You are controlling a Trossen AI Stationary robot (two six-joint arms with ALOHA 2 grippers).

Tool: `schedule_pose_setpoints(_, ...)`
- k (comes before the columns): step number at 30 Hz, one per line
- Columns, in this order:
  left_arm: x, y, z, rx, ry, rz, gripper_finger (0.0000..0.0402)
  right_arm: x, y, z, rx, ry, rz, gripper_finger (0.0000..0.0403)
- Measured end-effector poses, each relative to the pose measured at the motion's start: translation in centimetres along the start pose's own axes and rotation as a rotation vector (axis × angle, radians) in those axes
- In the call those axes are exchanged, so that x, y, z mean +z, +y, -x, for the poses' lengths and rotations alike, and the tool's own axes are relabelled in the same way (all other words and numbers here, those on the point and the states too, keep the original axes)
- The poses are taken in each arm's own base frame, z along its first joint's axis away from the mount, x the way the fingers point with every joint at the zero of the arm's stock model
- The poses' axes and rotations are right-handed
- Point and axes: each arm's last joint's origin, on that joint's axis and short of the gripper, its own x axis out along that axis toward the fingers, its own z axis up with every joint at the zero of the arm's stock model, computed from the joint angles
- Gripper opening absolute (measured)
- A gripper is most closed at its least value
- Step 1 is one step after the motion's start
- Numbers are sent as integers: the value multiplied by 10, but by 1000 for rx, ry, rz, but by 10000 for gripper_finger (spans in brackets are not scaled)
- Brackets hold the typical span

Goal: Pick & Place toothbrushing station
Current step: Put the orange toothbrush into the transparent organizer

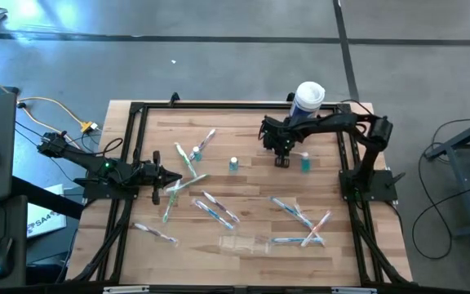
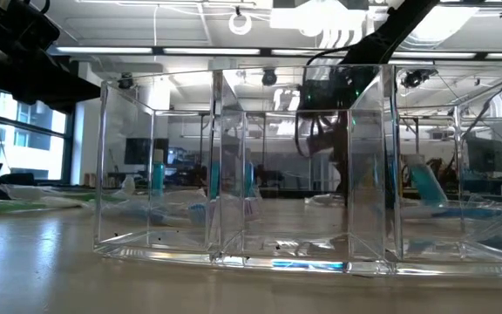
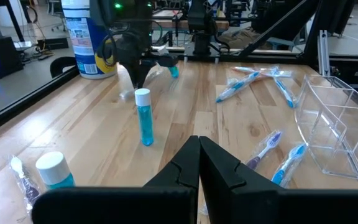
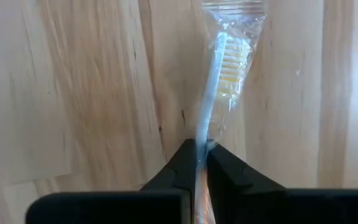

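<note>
Only the right wrist view shows the grip itself: the right hand (image 4: 197, 152) is pinched closed on the handle of a wrapped toothbrush (image 4: 219, 74), whose pale yellow bristles and clear wrapper lie flat on the wooden table (image 4: 73, 93). From above, that hand (image 1: 282, 160) sits near the far middle of the table, just in front of the white canister (image 1: 308, 98), with a teal tube (image 1: 305, 163) beside it. The high view counts three such tubes, and roughly a dozen thin toothbrushes scattered in loose groups; an exact number cannot be told. The left hand (image 3: 199, 163), fingers pressed together and empty, waits at the left edge. The low view shows the clear holder (image 2: 242, 166) divided into three compartments, near the front edge.
</note>
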Motion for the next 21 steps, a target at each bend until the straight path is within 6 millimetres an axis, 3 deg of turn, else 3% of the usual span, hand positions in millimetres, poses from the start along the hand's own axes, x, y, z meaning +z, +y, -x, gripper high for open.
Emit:
schedule_pose_setpoints(4,0,0,0,1,-3,1,3,1,12,15,-144,8,50,10)
schedule_pose_setpoints(9,0,0,0,1,-4,2,3,2,21,55,-248,-104,63,8)
schedule_pose_setpoints(21,1,0,0,2,-10,5,3,-15,62,143,-289,-442,49,7)
